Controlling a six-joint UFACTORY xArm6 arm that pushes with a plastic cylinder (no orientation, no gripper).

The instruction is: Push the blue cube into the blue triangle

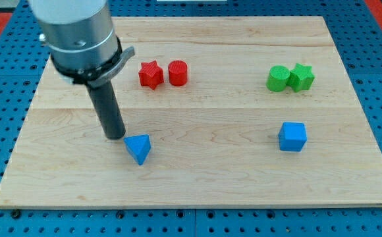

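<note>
No pincer here: the rod's tip (116, 135) rests just left of the blue plastic triangle (138, 148); the blue plastic cube (292, 137) sits well apart on the wooden table (204, 191).

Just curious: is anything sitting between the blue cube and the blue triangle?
No. In the camera view, only bare wood lies between the blue cube and the blue triangle.

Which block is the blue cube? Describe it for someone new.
On the wooden board, look to the view's right half, below the green pair. The blue cube stands alone there, far from my tip. The other blue block, a triangle, is wedge-shaped and beside the tip.
</note>
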